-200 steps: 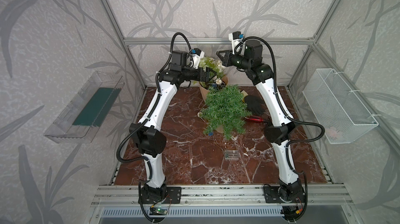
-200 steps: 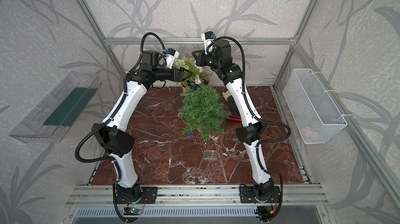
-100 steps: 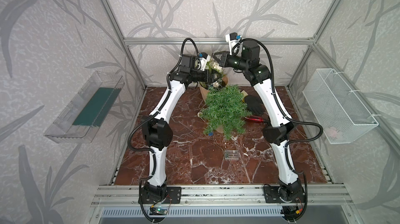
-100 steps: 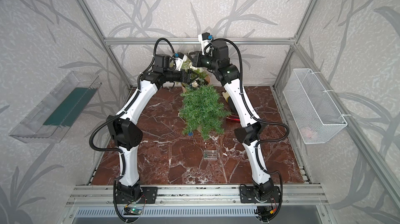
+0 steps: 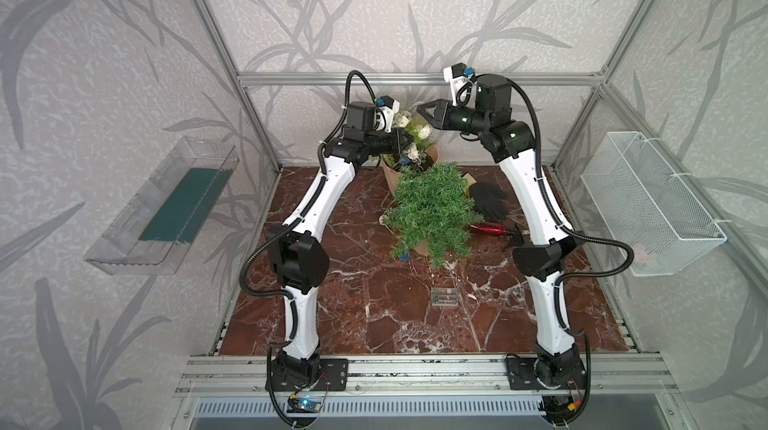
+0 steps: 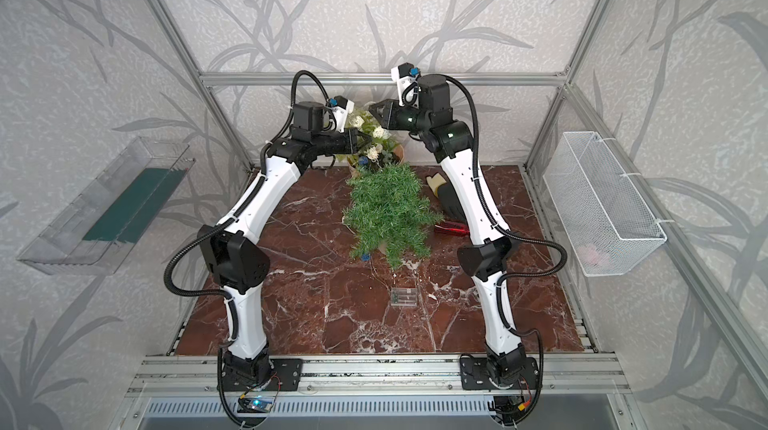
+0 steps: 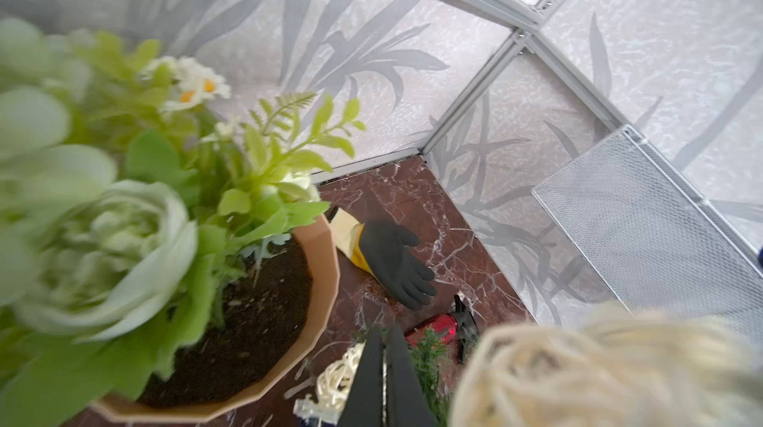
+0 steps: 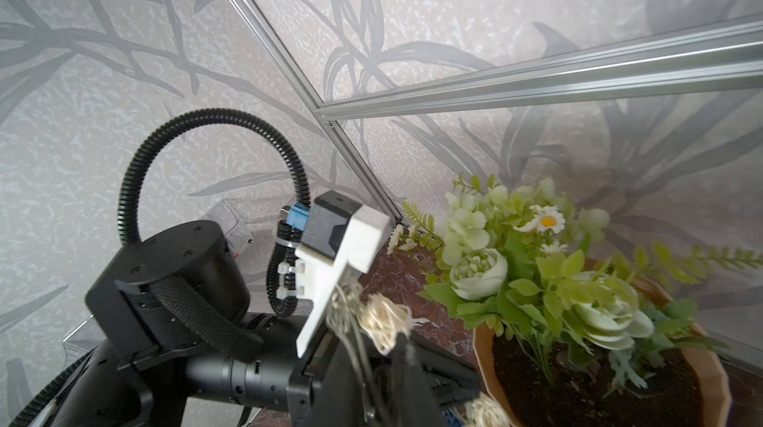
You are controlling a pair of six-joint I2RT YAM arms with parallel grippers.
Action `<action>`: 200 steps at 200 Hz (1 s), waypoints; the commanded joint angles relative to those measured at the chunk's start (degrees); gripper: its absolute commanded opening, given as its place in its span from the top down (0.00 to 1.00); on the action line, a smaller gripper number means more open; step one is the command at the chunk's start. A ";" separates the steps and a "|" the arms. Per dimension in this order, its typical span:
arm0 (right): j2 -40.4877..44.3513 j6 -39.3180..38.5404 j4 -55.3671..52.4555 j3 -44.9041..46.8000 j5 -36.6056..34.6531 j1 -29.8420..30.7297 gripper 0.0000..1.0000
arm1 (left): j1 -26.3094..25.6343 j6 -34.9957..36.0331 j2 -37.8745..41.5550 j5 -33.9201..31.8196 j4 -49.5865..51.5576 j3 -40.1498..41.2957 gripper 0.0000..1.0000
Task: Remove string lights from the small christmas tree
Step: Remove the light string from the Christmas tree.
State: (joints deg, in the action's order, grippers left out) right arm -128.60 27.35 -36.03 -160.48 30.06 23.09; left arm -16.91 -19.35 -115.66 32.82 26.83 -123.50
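The small christmas tree (image 5: 432, 211) (image 6: 390, 211) stands mid-table. The string lights (image 5: 424, 131) hang in a clump of cream balls above the potted plant, and their wire trails down past a blue ball (image 5: 402, 257) to the clear battery box (image 5: 444, 297) (image 6: 404, 297). My left gripper (image 5: 409, 141) (image 7: 384, 338) is shut on the wire, with cream balls (image 7: 334, 379) on both sides of the jaws. My right gripper (image 5: 420, 109) (image 8: 377, 363) sits just above, its fingers apart, with wire strands and a ball (image 8: 386, 315) loose between them.
The potted plant (image 5: 419, 157) in brown wrap stands behind the tree. A black glove (image 5: 488, 199) and a red bottle (image 5: 490, 229) lie to the tree's right. A white wire basket (image 5: 652, 207) hangs on the right wall, a clear tray (image 5: 166, 207) on the left.
My left arm swung right to the hanging lights and its jaws went from wide open to shut. My right gripper, shut before, has parted its fingers.
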 commanded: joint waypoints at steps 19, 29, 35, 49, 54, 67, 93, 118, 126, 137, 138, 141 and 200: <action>5.64 -1.03 -4.58 0.41 0.38 -2.74 0.29 | 4.73 -4.07 5.51 -6.99 4.85 1.21 1.00; 6.49 -1.68 -5.64 1.22 0.09 -2.96 0.29 | 5.34 -3.32 6.39 -8.74 6.72 0.99 1.00; 7.17 -2.26 -6.08 2.04 0.08 -2.96 0.29 | 5.63 -2.80 6.93 -9.80 7.73 0.74 1.00; 8.81 -3.65 -6.35 5.04 1.39 -2.74 0.29 | 6.37 -2.10 8.23 -11.29 9.82 0.70 1.00; 9.35 -4.16 -6.51 6.33 1.92 -2.58 0.29 | 6.72 -2.09 8.66 -11.60 10.49 0.67 1.00; 10.66 -6.34 -7.71 9.69 2.97 -2.12 0.29 | 7.83 -2.27 9.88 -12.56 12.11 1.12 1.00; 12.42 -11.77 -13.33 15.03 1.58 -1.01 0.29 | 9.89 -1.29 12.63 -16.27 14.79 2.43 1.00; 13.59 -16.90 -18.79 18.35 -2.69 0.47 0.29 | 11.91 -0.68 14.84 -18.34 16.99 3.07 1.00; 13.96 -18.27 -20.39 19.23 -4.98 0.92 0.30 | 12.58 -0.85 15.58 -18.14 17.36 3.01 1.00; 14.73 -19.39 -21.57 20.82 -7.67 1.36 0.29 | 13.40 -1.95 16.48 -16.52 18.03 2.52 1.00; 14.80 -19.50 -21.69 21.00 -7.84 1.39 0.29 | 13.44 -2.11 16.54 -16.37 18.15 2.45 1.00; 15.09 -19.79 -21.83 21.81 -8.45 1.47 0.29 | 13.66 -2.50 16.66 -15.71 18.43 1.99 1.00; 21.70 -20.89 -17.96 33.44 -16.37 1.00 0.29 | 14.62 -0.88 17.13 -17.90 29.08 -10.79 1.00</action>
State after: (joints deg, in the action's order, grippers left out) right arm -111.20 8.67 -54.11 -130.23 18.22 24.58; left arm -2.55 -21.52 -100.47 17.50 49.87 -129.58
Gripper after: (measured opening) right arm 0.707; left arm 0.048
